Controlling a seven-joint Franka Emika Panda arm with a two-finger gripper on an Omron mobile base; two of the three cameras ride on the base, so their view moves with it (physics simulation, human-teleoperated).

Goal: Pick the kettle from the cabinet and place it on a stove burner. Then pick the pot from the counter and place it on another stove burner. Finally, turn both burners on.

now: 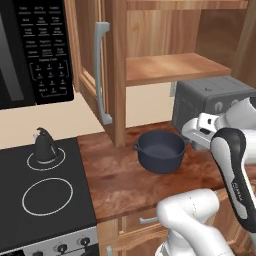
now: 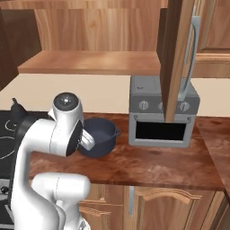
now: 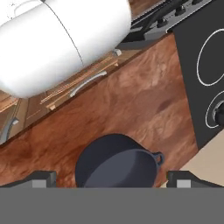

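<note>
1. At the far left, the kettle (image 1: 44, 145) stands upright on the stove burner (image 1: 46, 159), the small rear ring of the black cooktop (image 1: 75, 200), so the first placement looks finished; the larger white ring (image 1: 48, 196) in front of it is bare
2. The knobs (image 1: 61, 247) along the cooktop's front edge are too small to read, so whether any burner is on cannot be told, though turning both on probably remains to be done
3. Next along, the cabinet (image 1: 112, 70) hangs open with its shelf (image 1: 170, 67) empty, which fits the kettle having left it
4. Below the shelf, the pot (image 1: 161, 151) sits on the counter (image 1: 120, 182), well apart from the cooktop and not yet lifted; a grey toaster oven (image 1: 210, 100) stands behind it to the right
5. The gripper (image 3: 112, 178) hangs above the pot with its jaws spread wide, one fingertip on either side of the pot in the hand view and nothing between them; contact with the rim is not evident
6. What is left, by this reckoning: grasp the pot, carry it left to a free ring, then work the two knobs
</note>
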